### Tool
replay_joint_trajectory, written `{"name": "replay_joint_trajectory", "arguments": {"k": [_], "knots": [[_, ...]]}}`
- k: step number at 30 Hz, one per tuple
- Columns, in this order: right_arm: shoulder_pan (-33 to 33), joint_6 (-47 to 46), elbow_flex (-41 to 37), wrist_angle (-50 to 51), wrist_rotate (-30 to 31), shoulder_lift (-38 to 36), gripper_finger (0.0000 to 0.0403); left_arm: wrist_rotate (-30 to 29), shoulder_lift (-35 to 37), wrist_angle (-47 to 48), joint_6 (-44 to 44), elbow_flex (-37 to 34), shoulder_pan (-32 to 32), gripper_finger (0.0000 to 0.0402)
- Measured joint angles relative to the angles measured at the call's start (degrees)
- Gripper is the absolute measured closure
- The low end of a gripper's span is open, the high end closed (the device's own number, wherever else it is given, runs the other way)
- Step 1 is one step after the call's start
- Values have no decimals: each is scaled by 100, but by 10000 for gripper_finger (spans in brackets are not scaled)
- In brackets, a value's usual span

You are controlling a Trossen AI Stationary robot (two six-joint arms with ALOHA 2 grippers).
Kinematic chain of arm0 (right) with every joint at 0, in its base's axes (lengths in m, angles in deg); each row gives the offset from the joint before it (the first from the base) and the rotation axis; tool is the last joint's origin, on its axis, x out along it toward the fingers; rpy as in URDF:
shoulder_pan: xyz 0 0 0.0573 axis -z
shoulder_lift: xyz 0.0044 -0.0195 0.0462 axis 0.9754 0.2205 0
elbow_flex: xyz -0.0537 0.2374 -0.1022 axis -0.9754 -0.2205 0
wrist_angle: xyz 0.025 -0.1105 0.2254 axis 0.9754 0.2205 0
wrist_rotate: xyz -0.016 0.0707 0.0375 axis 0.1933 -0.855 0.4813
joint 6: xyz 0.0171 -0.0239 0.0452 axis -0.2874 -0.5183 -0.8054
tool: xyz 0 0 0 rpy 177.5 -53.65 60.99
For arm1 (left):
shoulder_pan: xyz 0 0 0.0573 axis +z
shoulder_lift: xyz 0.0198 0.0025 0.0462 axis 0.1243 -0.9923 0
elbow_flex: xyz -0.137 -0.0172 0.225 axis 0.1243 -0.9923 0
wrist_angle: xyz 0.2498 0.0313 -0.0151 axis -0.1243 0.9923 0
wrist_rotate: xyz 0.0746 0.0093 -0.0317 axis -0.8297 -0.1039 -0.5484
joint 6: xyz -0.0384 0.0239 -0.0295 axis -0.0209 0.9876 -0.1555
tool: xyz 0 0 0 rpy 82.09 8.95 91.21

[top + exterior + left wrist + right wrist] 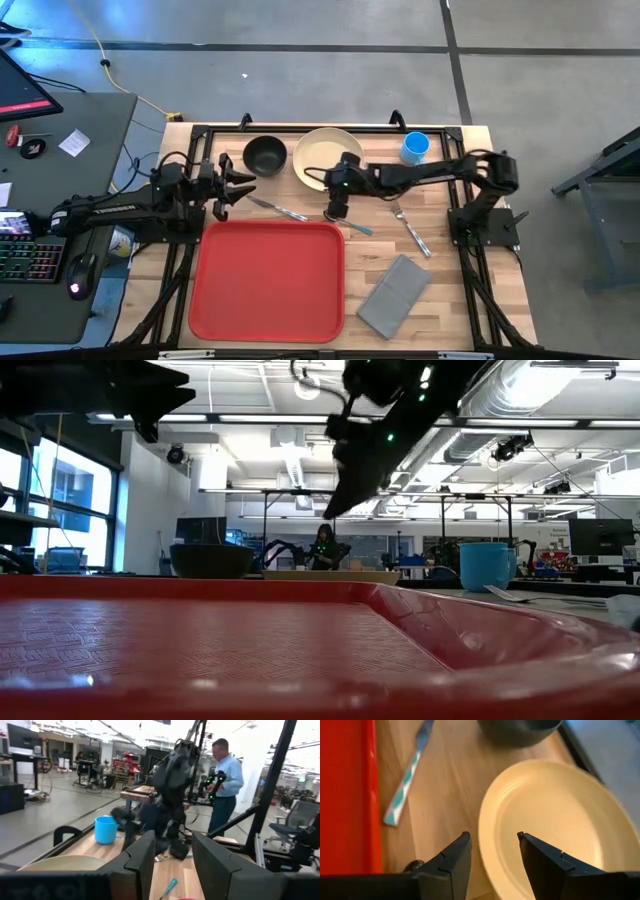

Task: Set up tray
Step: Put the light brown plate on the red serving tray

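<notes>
The red tray (268, 280) lies flat at the table's near middle and fills the foreground of the low view (250, 650). The cream plate (322, 152) sits beyond it, with a black bowl (264, 155) to its left and a blue cup (416, 148) to its right. My right gripper (334, 208) hangs open above the plate's near rim (487, 835), one finger on each side of it, and the low view (335, 510) shows it clear of the table. My left gripper (238, 192) is open, level, near the tray's far left corner, holding nothing.
A teal-handled knife (280, 210) (410, 775) lies between the bowl and the tray. Another utensil (352, 226) and a fork (410, 228) lie right of it. A grey napkin (394, 296) lies right of the tray. A person (225, 775) stands beyond the table.
</notes>
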Motion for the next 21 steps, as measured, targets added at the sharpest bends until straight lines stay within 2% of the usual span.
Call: {"name": "replay_joint_trajectory", "arguments": {"k": [10, 15, 21], "knots": [[505, 321, 50, -18, -143, 584, 247, 148, 0, 40, 53, 0, 0, 236], [595, 396, 50, -11, -584, 712, 251, 145, -4, 133, 132, 0, -1, 236], [605, 474, 50, -13, -669, 794, 249, 143, -18, 139, 126, 0, 0, 236]]}}
